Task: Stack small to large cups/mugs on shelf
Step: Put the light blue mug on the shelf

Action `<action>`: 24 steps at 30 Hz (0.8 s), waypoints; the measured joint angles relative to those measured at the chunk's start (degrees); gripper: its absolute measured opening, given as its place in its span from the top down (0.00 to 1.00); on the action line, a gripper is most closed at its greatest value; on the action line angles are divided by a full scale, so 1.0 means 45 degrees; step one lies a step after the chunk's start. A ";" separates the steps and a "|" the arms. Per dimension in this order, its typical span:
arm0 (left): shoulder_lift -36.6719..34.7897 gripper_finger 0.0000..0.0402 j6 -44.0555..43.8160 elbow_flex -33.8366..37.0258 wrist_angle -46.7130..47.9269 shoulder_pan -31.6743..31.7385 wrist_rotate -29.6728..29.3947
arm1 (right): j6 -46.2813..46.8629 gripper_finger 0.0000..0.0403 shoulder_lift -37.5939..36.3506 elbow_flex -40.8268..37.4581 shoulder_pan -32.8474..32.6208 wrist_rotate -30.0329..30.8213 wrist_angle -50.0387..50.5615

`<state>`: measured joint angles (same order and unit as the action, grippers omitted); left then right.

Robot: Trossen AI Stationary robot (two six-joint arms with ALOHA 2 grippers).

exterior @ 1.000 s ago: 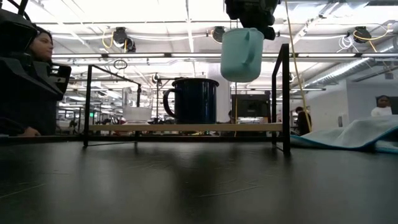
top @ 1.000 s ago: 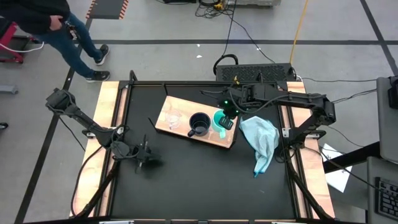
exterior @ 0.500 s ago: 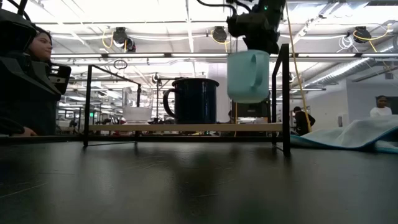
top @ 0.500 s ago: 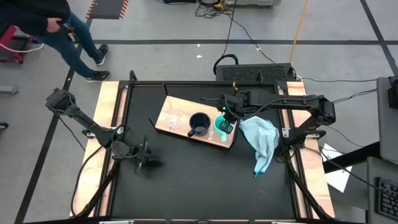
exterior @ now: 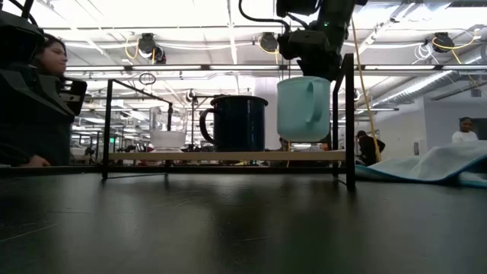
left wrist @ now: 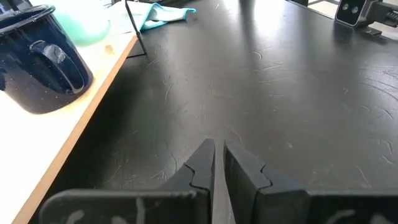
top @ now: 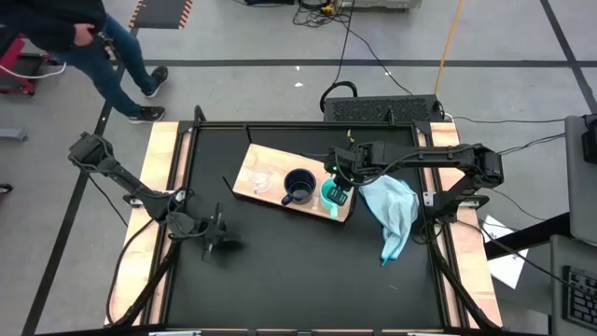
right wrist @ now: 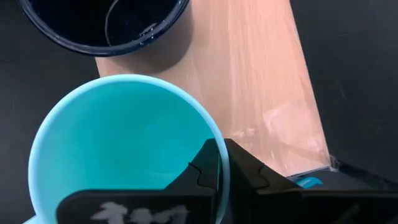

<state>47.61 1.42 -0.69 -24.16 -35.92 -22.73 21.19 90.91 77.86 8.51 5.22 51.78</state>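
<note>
Here, the right gripper pinches the rim of the turquoise mug and holds it upright, its base just above or barely touching the shelf at the end nearest the pale blue cloth. Beside it on the board stands the black mug, and at the far end the small glass cup. The left gripper waits low over the bare tabletop, well apart from the shelf, its fingers nearly together and holding nothing.

The turquoise mug looks rigid and smooth, probably glazed, so a rim pinch could slip or let it swing; the hold by one wall, as seen from the right wrist, seems adequate for a short lowering. The glass cup is likely the most fragile piece.
</note>
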 joint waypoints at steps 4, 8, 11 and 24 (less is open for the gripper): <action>0.0002 0.91 -0.0002 0.0000 0.0000 0.0000 0.0040 | 0.0106 1.00 0.0000 -0.0220 0.0005 -0.0186 -0.0181; -0.0003 0.91 -0.0002 0.0000 0.0000 0.0000 0.0045 | 0.0149 1.00 0.0000 -0.0391 0.0000 -0.0186 -0.0494; 0.0000 0.91 0.0025 0.0000 0.0001 -0.0001 0.0050 | 0.0150 1.00 0.0000 -0.0412 0.0002 -0.0186 -0.0513; -0.0003 0.91 0.0047 0.0000 0.0015 0.0000 0.0055 | -0.0193 1.00 0.0337 -0.0412 -0.0141 -0.0117 -0.0656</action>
<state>47.59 1.63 -0.69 -24.10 -35.92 -22.48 20.33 92.43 76.01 7.88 4.70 48.82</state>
